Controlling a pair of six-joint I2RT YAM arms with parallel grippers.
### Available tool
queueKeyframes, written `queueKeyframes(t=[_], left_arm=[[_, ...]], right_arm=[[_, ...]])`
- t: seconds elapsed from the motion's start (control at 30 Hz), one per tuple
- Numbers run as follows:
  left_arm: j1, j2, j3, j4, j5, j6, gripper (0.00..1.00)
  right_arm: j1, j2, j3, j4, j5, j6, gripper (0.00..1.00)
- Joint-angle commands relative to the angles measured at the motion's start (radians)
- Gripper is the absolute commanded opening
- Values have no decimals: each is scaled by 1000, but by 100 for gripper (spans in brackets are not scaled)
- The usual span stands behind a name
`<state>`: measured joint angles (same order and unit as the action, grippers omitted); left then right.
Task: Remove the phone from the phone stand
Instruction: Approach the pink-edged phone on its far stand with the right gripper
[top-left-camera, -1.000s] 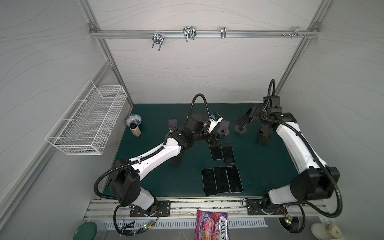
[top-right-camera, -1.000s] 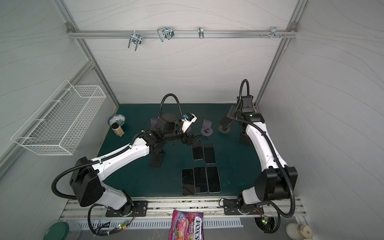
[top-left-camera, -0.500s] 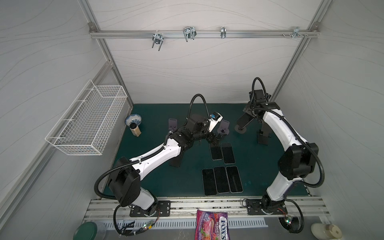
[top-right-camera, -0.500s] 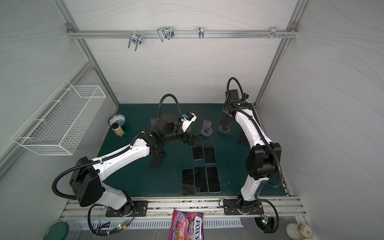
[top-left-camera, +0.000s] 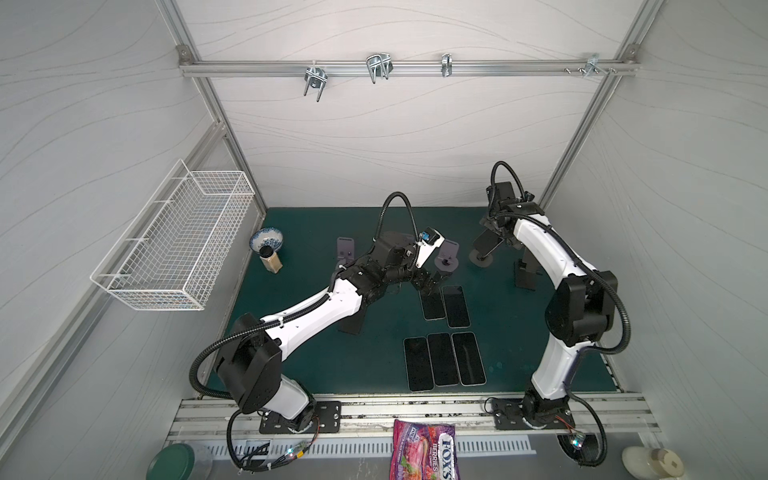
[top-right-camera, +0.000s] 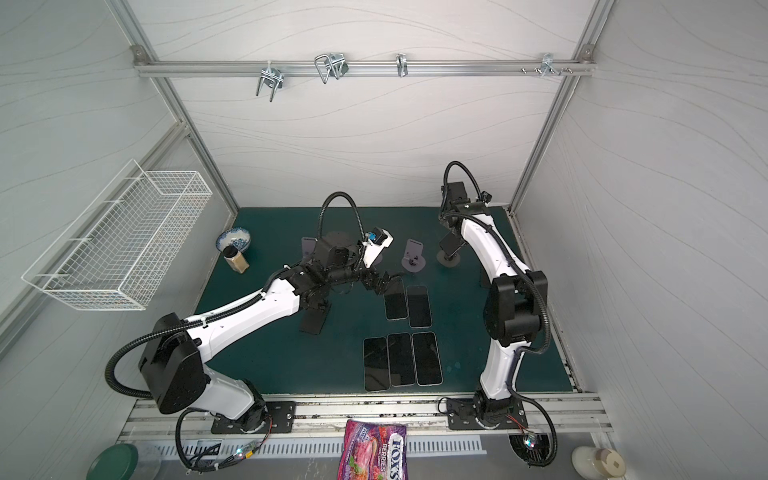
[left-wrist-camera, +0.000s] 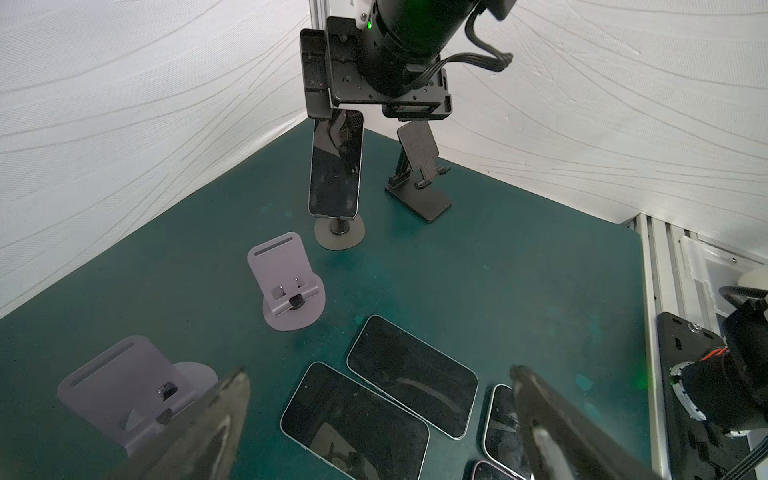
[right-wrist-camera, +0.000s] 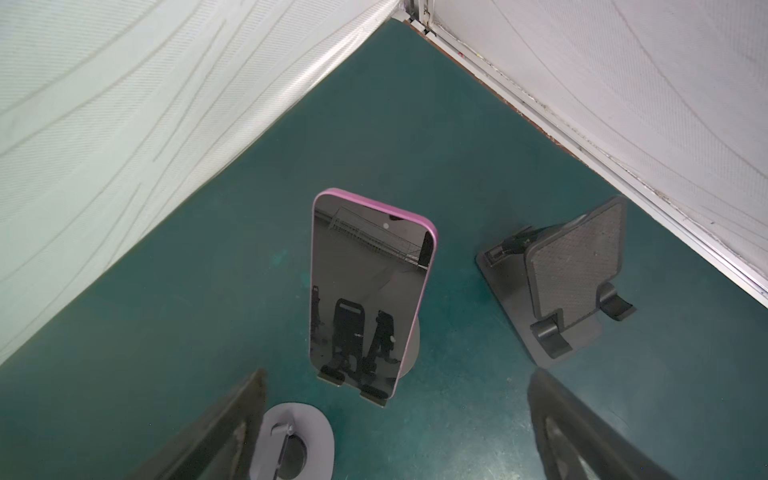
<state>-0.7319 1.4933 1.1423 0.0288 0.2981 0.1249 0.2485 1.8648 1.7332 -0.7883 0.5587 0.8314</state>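
The phone (right-wrist-camera: 365, 291) leans upright on its phone stand (left-wrist-camera: 338, 235), bottom edge caught by 2 lips; the right gripper (right-wrist-camera: 392, 395) hangs close before it, jaws spread, probably to span its sides; the left gripper (left-wrist-camera: 378, 374), equally spread and empty, hovers over 5 flat phones (top-left-camera: 443, 359).

White wire basket (top-left-camera: 174, 249) hangs on side wall, over the edge of green mat (top-left-camera: 316, 224); blue-patterned bowl (top-left-camera: 267, 240) sits at mat's far corner nr the basket; black-capped jar (top-left-camera: 271, 261) w/ tan contents stands just beside it, touching or not, can't tell. Rail (top-left-camera: 498, 68) across back wall carries metal hooks (top-left-camera: 378, 68). Purple candy bag (top-left-camera: 424, 451), "FOX'S" print, lies off the mat at front; green lid (top-left-camera: 170, 463) in one front corner; cream tub (top-left-camera: 652, 461) in the opposite one.
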Motion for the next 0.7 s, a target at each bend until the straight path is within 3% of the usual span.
queueKeyframes(t=[0.0,0.43,0.67], left_arm=[[4,-14,16,54,30,-3,99],[5,7,24,48,12,13,99],[5,11,13,60,6,9,99]], right_arm=[[-5,40,36,-23,20,44,99],[-19,169,200,-163,70,153,99],[-31,206,230,-149,48,179,99]])
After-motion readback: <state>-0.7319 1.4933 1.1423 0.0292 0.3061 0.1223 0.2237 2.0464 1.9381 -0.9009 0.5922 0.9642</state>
